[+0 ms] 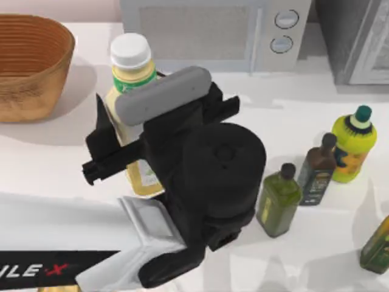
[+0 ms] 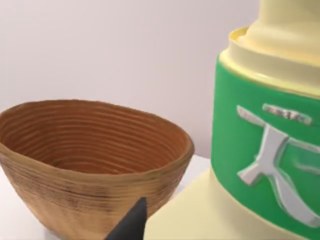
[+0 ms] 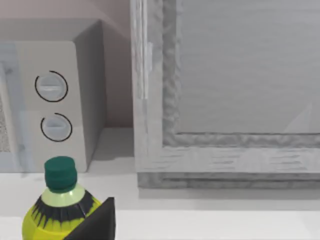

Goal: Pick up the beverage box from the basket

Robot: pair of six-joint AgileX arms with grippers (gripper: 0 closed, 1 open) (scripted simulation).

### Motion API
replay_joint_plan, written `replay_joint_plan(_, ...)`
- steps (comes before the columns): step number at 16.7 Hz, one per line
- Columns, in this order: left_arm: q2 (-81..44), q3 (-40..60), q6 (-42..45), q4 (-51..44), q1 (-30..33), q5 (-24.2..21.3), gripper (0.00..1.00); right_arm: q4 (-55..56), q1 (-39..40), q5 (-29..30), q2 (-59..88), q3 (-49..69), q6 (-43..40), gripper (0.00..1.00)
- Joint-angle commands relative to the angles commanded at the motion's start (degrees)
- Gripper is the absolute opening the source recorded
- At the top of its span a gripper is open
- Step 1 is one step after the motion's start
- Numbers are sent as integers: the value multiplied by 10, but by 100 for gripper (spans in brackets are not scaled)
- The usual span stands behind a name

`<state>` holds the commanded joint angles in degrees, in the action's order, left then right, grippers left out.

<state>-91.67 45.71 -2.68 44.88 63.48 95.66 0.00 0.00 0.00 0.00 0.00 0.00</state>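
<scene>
The beverage box [image 1: 135, 78], a pale cream carton with a white round cap and a green collar, is held upright above the table. My left gripper [image 1: 143, 137] is shut on its body below the collar. The carton is outside the basket [image 1: 27, 61], which stands at the table's back left. In the left wrist view the carton's green label [image 2: 265, 150] is very close, and the wicker basket [image 2: 90, 150] stands behind it with nothing visible inside. My right gripper [image 3: 95, 227] is back from the yellow-green bottle [image 3: 60, 205], facing the grey cabinet.
A microwave [image 1: 213, 30] stands at the back centre, with a grey cabinet [image 1: 364, 36] to its right. On the right of the table stand an olive bottle [image 1: 279, 198], a dark bottle [image 1: 319, 167], a yellow-green bottle [image 1: 352, 143] and another bottle [image 1: 377, 243] at the edge.
</scene>
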Motion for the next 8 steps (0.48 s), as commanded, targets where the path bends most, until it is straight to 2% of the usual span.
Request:
replay_joint_plan(2,-63,22,-6,27,38,64,0,0,0,0,0,0,0,100)
replay_joint_plan(4,-106,36,-12,44,63,107,0,0,0,0,0,0,0,100)
replay_joint_plan(6,-125,41,-15,52,74,125,0,0,0,0,0,0,0,100)
replay_joint_plan(8,-125,41,-15,52,74,126,0,0,0,0,0,0,0,100)
